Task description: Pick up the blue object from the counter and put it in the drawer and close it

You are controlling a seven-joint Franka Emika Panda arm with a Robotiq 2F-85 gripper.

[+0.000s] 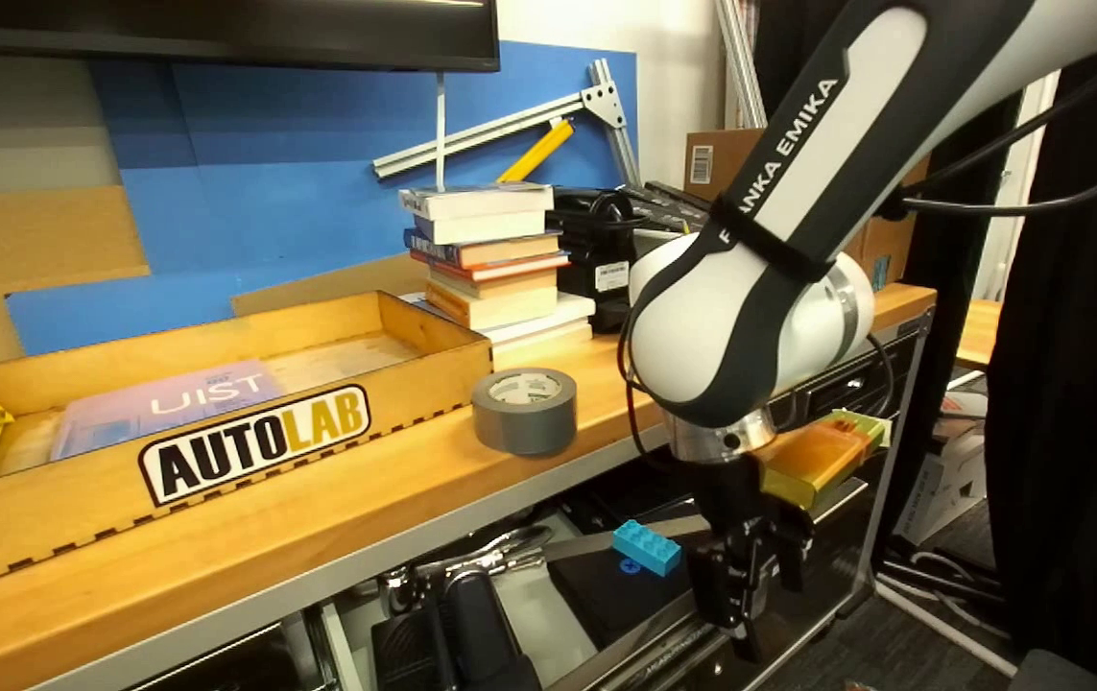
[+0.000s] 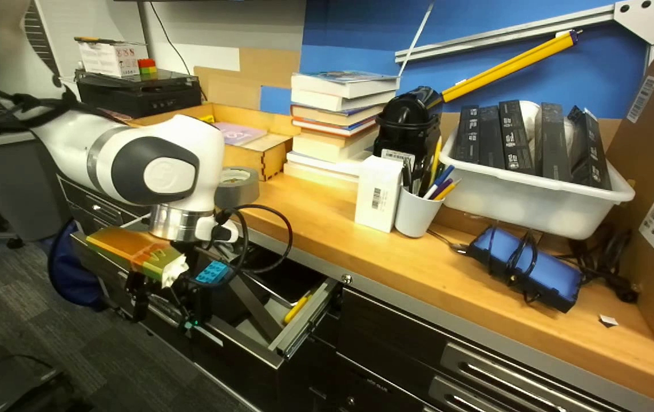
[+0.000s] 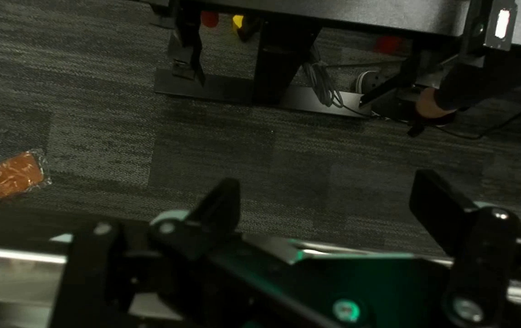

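Observation:
The blue object is a small cyan brick with studs. It lies inside the open drawer, on a dark flat item, and also shows in an exterior view partly behind a cable loop. The drawer is pulled out below the wooden counter and holds tools and dark boxes. My gripper is at the drawer's front edge, apart from the brick. In the wrist view my gripper has its fingers wide apart with only floor between them; the brick is out of that view.
A grey tape roll, a wooden AUTOLAB tray and a book stack stand on the counter. Narrower drawers sit beside the open one. A cable loop hangs at the wrist. An orange packet lies on the floor.

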